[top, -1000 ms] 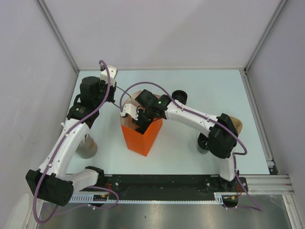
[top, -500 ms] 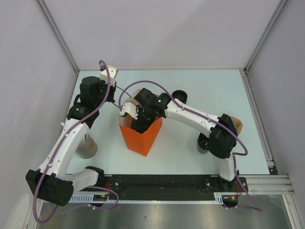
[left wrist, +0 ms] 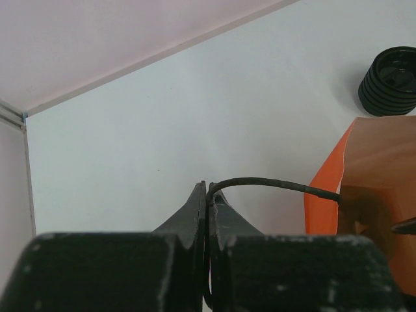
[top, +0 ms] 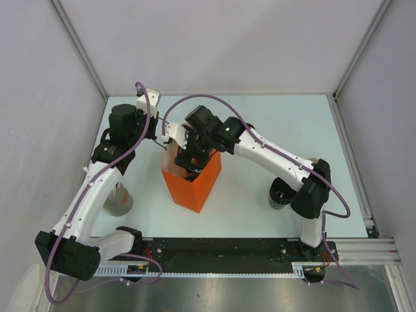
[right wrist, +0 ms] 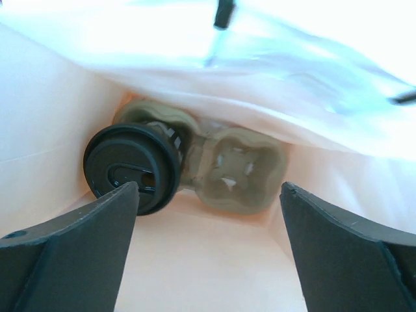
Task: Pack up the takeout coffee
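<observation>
Now that the takeout coffee [right wrist: 133, 168] sits in one well of the pulp carrier [right wrist: 234, 172] at the bottom of the orange bag [top: 195, 185], you have the main step done, as far as I can judge. The right fingers [right wrist: 71, 247] stand wide apart above it, holding nothing. The left fingers [left wrist: 192, 214] are pinched on the bag's black cord handle [left wrist: 260, 184]. What's left for you looks like withdrawing the right arm and releasing the handle. Against a second ago, the right wrist has risen from the bag mouth and its fingers have spread.
</observation>
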{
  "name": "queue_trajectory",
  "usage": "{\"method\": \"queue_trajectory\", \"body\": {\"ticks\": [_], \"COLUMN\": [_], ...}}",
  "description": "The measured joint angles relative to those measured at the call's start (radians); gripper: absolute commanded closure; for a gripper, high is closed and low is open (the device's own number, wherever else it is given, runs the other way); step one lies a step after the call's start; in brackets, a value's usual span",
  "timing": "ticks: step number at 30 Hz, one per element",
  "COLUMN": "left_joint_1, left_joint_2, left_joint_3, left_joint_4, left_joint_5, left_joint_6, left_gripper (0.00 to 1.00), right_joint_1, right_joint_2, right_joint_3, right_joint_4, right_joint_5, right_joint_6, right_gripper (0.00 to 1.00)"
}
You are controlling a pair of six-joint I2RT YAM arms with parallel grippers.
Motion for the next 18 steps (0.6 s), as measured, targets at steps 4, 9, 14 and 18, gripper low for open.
{"method": "queue_trajectory", "body": {"ticks": [4, 9, 14, 18], "left_joint_1": [0.0, 0.0, 0.0, 0.0], "left_joint_2": [0.0, 0.004, 0.006, 0.014], "left_joint_3": [0.0, 0.001, 0.001, 0.006], "left_joint_4": [0.0, 0.0, -0.004, -0.01], "left_joint_5": [0.0, 0.0, 0.0, 0.0], "left_joint_6": [0.0, 0.0, 0.0, 0.0], "left_gripper": [1.0, 1.0, 1.0, 1.0], "right_joint_1": [-0.013, -0.05, -0.094, -0.141], "right_joint_2": [-0.051, -0.129, -0.2, -0.251], "right_joint_3": [0.006, 0.011, 0.024, 0.038], "right_joint_4": [0.011, 0.051, 0.095, 0.122], "right_joint_5": [0.002, 0.003, 0.0, -0.015], "right_joint_6": [0.01, 0.028, 0.056, 0.084], "right_gripper": [0.0, 0.0, 0.0, 0.0]}}
